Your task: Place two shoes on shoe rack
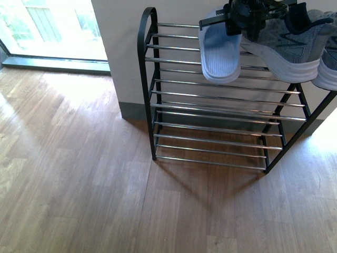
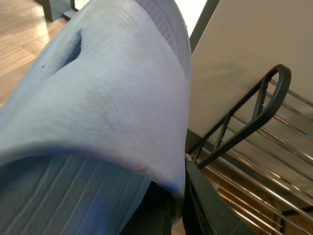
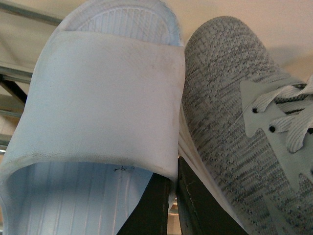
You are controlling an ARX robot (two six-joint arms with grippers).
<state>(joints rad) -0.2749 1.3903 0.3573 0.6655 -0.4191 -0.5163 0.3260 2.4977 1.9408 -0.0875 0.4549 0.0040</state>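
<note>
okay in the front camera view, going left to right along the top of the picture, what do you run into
Bright window → white wall → black end loop of the shoe rack → pale blue slide → grey sneaker → a second grey sneaker, cut off at the edge.

Second grey sneaker (image 1: pixel 329 58) cut by the front view's right edge, slide (image 1: pixel 221 50) strap behind black fingers (image 1: pixel 234 23)

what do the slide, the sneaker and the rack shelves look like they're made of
Slide: probably matte pale blue rubber or foam, finely pebbled strap. Sneaker: grey knit upper, visibly woven and mottled; sole looks like white foam. Rack shelves: shiny chrome-like metal rods on a black frame.
</note>
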